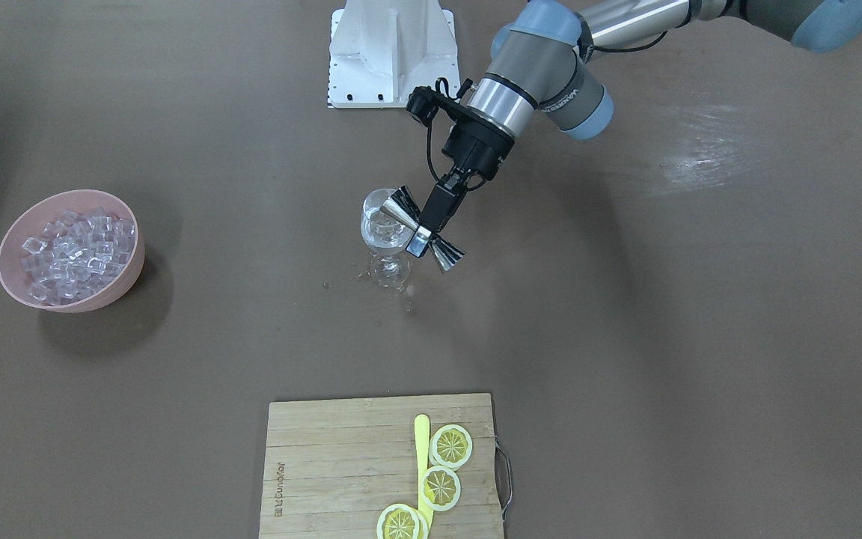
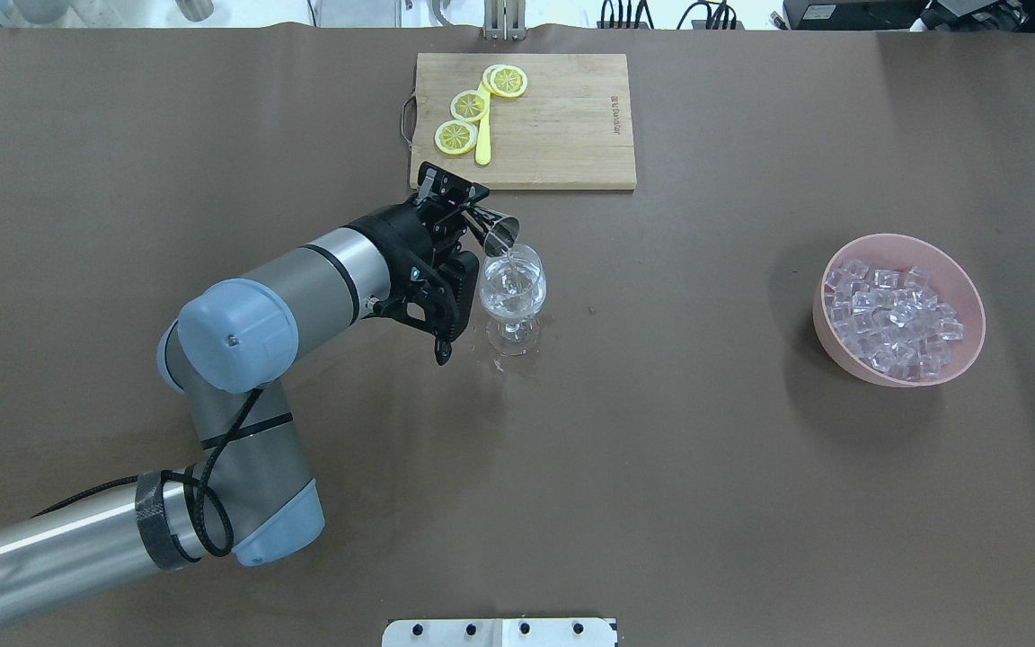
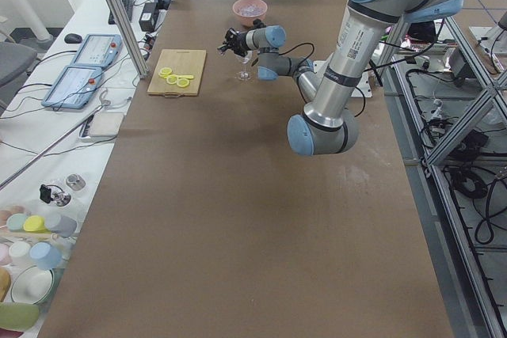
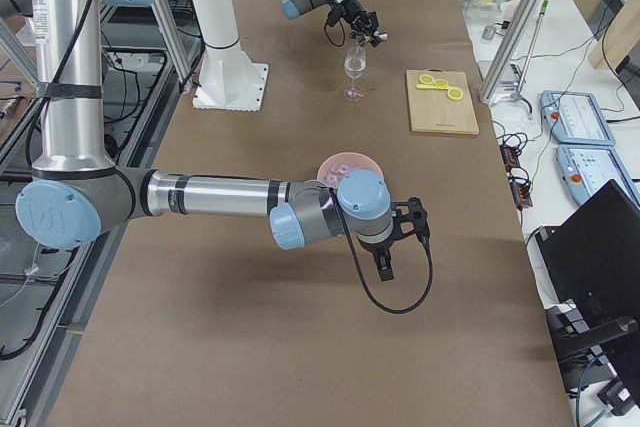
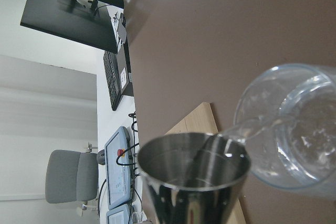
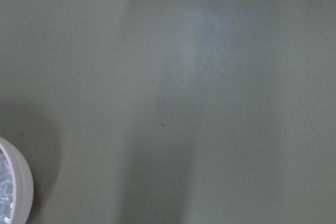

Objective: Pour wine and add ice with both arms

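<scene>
My left gripper (image 1: 422, 238) is shut on the waist of a steel double-ended jigger (image 1: 401, 212) and holds it tilted over a stemmed clear glass (image 1: 384, 233) at mid-table. A thin stream of clear wine (image 5: 245, 128) runs from the jigger's lip (image 5: 194, 174) into the glass (image 5: 302, 129). The overhead view shows the same jigger (image 2: 501, 235) and glass (image 2: 512, 289). The ice (image 1: 75, 251) fills a pink bowl (image 1: 129, 278), also seen overhead (image 2: 895, 314). My right gripper (image 4: 400, 242) hangs beside that bowl; I cannot tell whether it is open or shut.
A wooden cutting board (image 1: 326, 464) holds three lemon slices (image 1: 450, 446) and a yellow stick (image 1: 422, 457). Small clear drops (image 1: 408, 301) lie on the brown table around the glass's foot. The white base block (image 1: 392, 52) stands at the robot's side.
</scene>
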Available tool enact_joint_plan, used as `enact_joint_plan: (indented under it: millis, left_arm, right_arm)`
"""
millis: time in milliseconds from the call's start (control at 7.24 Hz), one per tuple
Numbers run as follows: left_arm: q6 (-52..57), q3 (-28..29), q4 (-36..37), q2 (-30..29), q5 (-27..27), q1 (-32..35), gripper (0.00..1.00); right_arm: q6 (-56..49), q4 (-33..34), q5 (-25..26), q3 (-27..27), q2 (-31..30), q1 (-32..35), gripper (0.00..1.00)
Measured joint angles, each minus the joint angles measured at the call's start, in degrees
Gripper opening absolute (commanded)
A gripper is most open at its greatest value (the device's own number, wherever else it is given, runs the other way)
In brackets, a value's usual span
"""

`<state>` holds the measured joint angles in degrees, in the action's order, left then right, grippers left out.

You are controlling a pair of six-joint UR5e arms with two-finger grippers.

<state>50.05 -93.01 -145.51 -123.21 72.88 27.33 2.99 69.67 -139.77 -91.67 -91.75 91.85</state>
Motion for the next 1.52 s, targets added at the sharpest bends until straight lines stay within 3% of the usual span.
enact_joint_plan:
  millis: [1105, 1381, 1519]
  left_arm:
    - [13.38, -0.48, 2.30, -1.63, -5.33, -0.09, 0.00]
    - [8.44, -2.44, 2.29, -0.97, -5.28, 0.09, 0.00]
    - [0.25, -3.47, 2.13, 0.17, -5.37, 0.54, 0.00]
  right_arm:
    - [0.09, 0.03, -0.06, -3.75, -3.03, 1.30, 1.00]
    - [0.09, 0.03, -0.05, -4.27, -3.10, 1.65, 1.00]
    - [0.09, 0.03, -0.02, -4.72, -3.14, 1.70, 1.00]
